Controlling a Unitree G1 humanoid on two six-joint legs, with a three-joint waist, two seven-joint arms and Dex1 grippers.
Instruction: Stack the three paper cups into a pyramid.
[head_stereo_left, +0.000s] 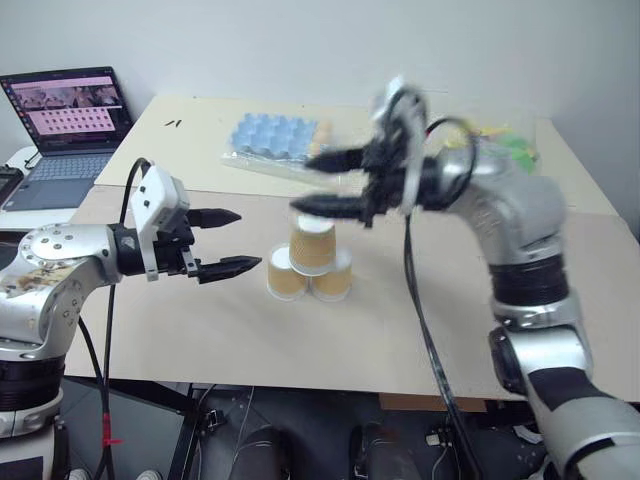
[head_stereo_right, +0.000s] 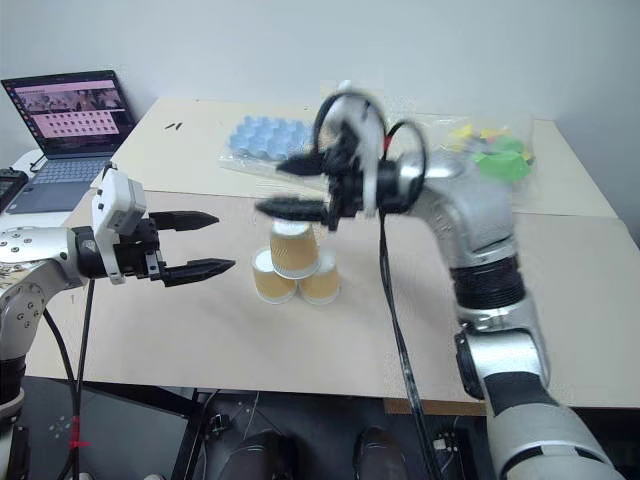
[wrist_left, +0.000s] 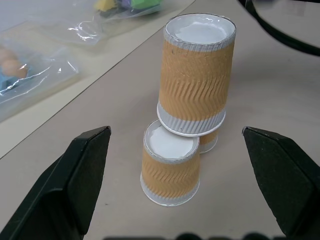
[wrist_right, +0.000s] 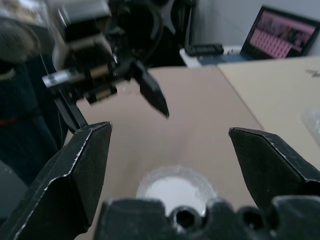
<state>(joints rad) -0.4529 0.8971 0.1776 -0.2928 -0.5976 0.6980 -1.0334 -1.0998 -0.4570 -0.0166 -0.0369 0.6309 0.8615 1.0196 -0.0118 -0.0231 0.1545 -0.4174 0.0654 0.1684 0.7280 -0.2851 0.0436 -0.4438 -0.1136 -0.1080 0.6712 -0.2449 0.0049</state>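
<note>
Right gripper (head_stereo_left: 335, 183) is hanging level just above the pyramid (head_stereo_left: 310, 261) on the table (head_stereo_left: 200, 320), fingers spread wide, empty, forearm reaching across. Left gripper (head_stereo_left: 232, 241) is pointing at the cups, equally wide.

We take this for a lab or test room: a plain white wall (head_stereo_left: 300, 40) behind bare beige tabletop surfaces (head_stereo_left: 200, 320) pushed together, an open grey laptop (head_stereo_left: 70, 125) showing a grid of thumbnails at far left, and clear plastic bags of small coloured items (head_stereo_left: 270, 140) lying far off.
</note>
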